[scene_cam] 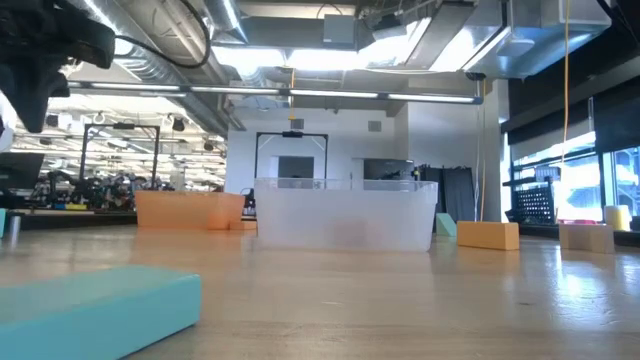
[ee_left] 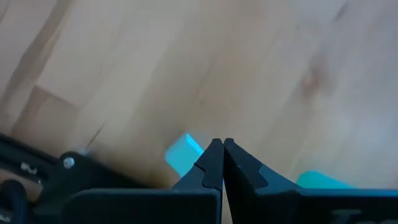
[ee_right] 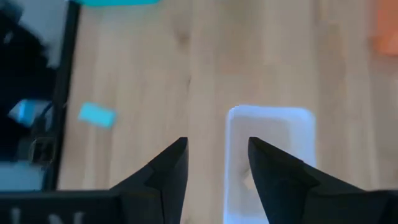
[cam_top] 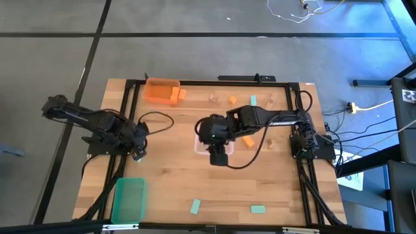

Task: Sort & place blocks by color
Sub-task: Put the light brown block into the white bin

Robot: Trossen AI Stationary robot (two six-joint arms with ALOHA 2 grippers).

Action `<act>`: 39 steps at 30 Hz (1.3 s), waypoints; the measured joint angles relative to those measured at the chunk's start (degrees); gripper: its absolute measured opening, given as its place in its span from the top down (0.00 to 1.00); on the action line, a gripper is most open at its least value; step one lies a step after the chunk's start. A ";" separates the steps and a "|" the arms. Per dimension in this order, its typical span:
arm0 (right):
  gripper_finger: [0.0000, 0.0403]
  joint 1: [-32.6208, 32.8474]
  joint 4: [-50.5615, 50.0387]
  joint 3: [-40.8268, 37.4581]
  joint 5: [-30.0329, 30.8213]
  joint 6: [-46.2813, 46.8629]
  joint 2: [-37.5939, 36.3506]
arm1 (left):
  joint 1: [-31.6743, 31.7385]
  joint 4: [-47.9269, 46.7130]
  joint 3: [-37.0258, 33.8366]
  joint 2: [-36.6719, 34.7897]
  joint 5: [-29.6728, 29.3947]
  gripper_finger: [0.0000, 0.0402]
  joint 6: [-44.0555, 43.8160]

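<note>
From above, the right gripper (cam_top: 219, 158) hangs right over the clear bin (cam_top: 199, 145) mid-table, hiding most of it. An orange block (cam_top: 247, 141) lies just beside that bin, toward the right arm's base. Farther back from the bin there's another orange block (cam_top: 232, 100), a tan block (cam_top: 213, 99), and the orange bin (cam_top: 162, 90) in the far corner. Two mint green blocks (cam_top: 195, 207) sit near the front edge, and the green bin (cam_top: 129, 199) is by the front left corner. The left gripper (cam_top: 138, 154) waits off to the bin's left.

Table-level: the clear bin (scene_cam: 346, 214) has an orange block (scene_cam: 488, 235) beside it.

Left wrist: fingers (ee_left: 213, 163) pressed together, holding nothing.

Right wrist: fingers (ee_right: 175, 165) spread apart, empty, over the clear bin (ee_right: 270, 134).
</note>
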 joint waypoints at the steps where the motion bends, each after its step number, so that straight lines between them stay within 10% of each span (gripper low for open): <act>1: 0.58 0.23 -1.22 -0.01 -1.10 -0.44 0.16 | -1.13 0.42 0.00 0.27 -0.26 1.00 0.81; 11: 0.58 -1.66 -12.78 -0.07 17.88 17.44 1.37 | -7.80 8.25 0.00 0.95 -6.99 1.00 4.52; 26: 0.58 -23.99 -10.18 -0.04 9.30 18.12 4.65 | -8.07 10.14 0.00 0.97 -10.85 1.00 6.31; 39: 0.58 -35.60 -2.13 -0.04 -0.99 -4.16 16.29 | -8.09 10.10 0.00 0.95 -13.65 1.00 6.33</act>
